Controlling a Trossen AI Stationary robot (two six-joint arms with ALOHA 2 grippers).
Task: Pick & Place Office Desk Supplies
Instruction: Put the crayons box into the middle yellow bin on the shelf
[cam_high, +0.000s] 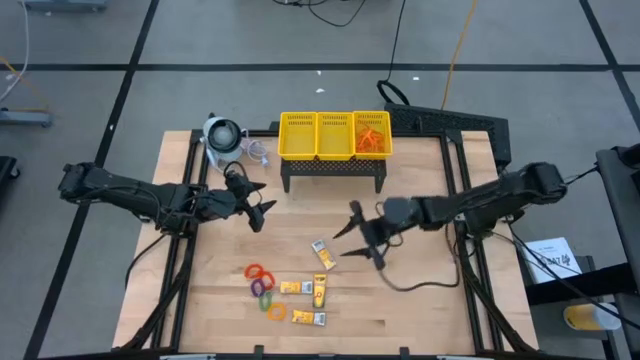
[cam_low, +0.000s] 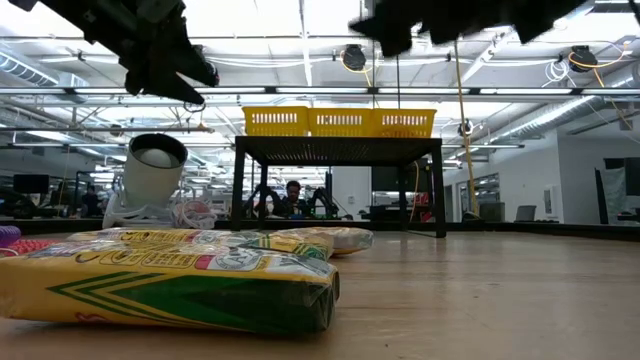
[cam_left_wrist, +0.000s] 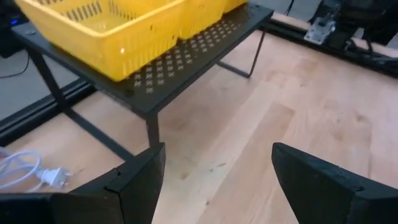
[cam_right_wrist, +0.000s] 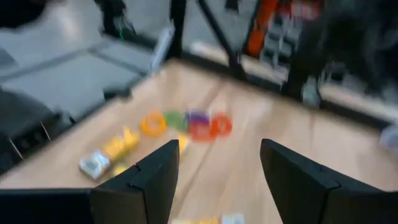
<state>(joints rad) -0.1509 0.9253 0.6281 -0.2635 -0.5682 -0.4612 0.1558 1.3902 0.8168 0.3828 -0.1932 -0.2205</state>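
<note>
Packets (cam_low: 170, 280) filling the low view's foreground, rings (cam_right_wrist: 199, 124) blurred beyond the wide right claw (cam_right_wrist: 217, 180), left claw (cam_left_wrist: 214, 180) wide too.

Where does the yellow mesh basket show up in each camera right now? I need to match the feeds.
High view: yellow mesh basket at top centre, on the black stand.
Low view: middle distance, centre, atop the stand.
Left wrist view: upper left, close, on the stand's perforated top.
Right wrist view: not in it.
Shared landmark: the black stand under it.
</note>
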